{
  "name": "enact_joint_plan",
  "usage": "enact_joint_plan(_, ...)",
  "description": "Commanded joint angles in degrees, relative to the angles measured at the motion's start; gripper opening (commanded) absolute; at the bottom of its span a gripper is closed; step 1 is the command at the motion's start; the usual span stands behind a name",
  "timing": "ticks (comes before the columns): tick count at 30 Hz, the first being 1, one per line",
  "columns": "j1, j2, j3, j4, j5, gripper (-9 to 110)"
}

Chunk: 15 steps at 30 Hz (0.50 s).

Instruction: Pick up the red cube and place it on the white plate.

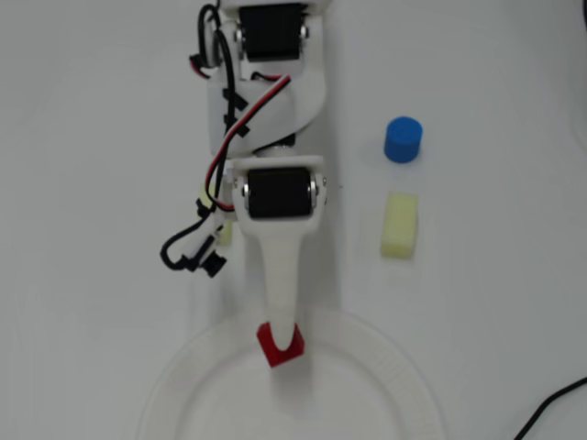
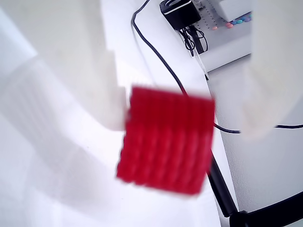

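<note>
Filling the wrist view, the red cube (image 2: 165, 140) sits loose in the opening claw (image 1: 281, 341), just inside the near rim of the white plate (image 1: 404, 371), release already under way.

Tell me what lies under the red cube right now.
In the overhead view the red cube, loose in the opening claw, sits over the white plate near its rim. It is not touching the plate.

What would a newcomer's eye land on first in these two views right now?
First the red cube, loose at the opening gripper's tip above the white plate's upper rim in the overhead view; it fills the middle of the wrist view. Next the blue cylinder and the pale yellow block below it, right of the arm.
</note>
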Motion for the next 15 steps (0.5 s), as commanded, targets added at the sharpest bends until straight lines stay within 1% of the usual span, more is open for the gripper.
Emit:
enact_joint_plan(1,0.4,3.9,-2.9,4.0,0.7,25)
enact_joint_plan(5,0.6,6.3,-4.4,10.0,2.3,30)
enact_joint_plan(8,0.6,9.4,-5.4,16.4,4.5,36)
enact_joint_plan(12,0.4,15.8,-5.8,28.5,5.9,44)
enact_joint_plan(15,0.2,21.8,-5.8,38.4,5.7,48)
